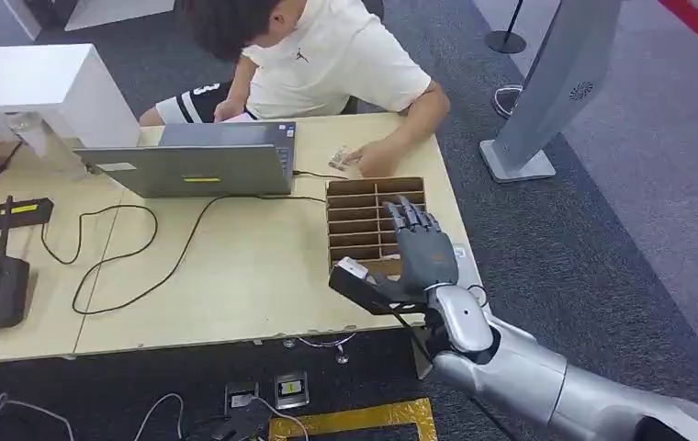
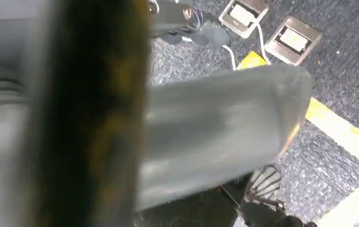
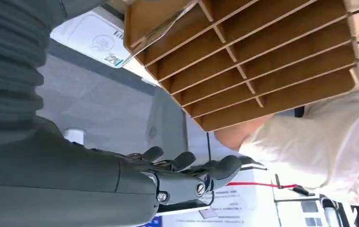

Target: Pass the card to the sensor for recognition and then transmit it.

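Your right hand point(image 1: 419, 253) hovers with fingers spread and holding nothing over the slotted wooden rack point(image 1: 364, 216); the card reader point(image 3: 95, 40) lies just beside it, at the rack's near corner.

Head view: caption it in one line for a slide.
Right hand hovers open over the wooden rack while a person sits behind the laptop.

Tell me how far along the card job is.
Done: nothing; the clear plastic card stands in the brown slotted wooden rack. In hand: the right hand hovers open-fingered over that rack, holding nothing. Left: grip the card, show it to the white sensor pad, pass it on.
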`<action>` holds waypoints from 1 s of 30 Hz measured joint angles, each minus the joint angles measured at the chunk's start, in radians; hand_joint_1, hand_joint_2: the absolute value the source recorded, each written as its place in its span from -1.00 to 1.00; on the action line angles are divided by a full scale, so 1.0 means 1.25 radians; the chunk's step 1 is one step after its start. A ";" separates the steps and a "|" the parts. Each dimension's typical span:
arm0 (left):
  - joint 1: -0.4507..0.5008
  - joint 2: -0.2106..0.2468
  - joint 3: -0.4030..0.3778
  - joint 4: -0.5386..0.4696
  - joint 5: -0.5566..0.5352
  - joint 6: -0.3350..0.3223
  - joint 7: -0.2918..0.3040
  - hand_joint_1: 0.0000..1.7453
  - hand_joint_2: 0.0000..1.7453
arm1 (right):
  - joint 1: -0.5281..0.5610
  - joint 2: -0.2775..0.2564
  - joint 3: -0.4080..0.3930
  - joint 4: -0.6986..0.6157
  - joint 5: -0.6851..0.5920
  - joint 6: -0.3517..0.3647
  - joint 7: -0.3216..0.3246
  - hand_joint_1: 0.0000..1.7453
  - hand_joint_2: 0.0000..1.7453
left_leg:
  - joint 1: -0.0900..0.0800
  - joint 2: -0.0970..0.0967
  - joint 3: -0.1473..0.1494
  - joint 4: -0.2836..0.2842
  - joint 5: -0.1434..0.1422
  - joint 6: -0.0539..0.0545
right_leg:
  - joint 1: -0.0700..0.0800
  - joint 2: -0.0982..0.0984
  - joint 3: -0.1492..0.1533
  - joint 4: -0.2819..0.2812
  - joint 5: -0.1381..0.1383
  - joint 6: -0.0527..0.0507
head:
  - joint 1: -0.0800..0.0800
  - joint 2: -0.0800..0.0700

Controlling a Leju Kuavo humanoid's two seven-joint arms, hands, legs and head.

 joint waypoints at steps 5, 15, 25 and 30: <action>0.000 0.000 0.000 0.000 0.010 0.000 -0.001 -1.00 -1.00 | -0.001 0.002 0.000 0.033 0.003 0.005 -0.001 -1.00 1.00 | 0.000 0.000 0.000 0.000 0.000 0.000 | 0.000 0.000 0.000 0.000 0.000 0.000 | 0.000 0.000; 0.001 -0.002 0.000 0.002 0.016 0.000 -0.029 -1.00 -1.00 | -0.001 0.009 0.000 0.090 0.000 0.017 -0.005 -1.00 1.00 | 0.000 0.000 0.000 0.000 0.000 0.000 | 0.000 0.000 0.000 0.000 0.000 0.000 | 0.000 0.000; 0.010 -0.020 0.040 0.016 0.020 0.000 -0.073 -1.00 -1.00 | 0.009 -0.001 0.000 0.108 -0.004 0.020 0.000 -1.00 1.00 | 0.000 0.000 0.000 0.000 0.000 0.000 | 0.000 0.001 0.000 0.000 0.000 0.000 | 0.000 0.000; 0.015 -0.028 0.061 0.023 0.022 0.000 -0.073 -1.00 -1.00 | 0.011 -0.003 0.000 0.114 -0.004 0.020 0.000 -1.00 1.00 | 0.000 0.000 0.000 0.000 0.000 0.000 | 0.000 0.001 0.000 0.000 0.000 0.000 | 0.000 0.000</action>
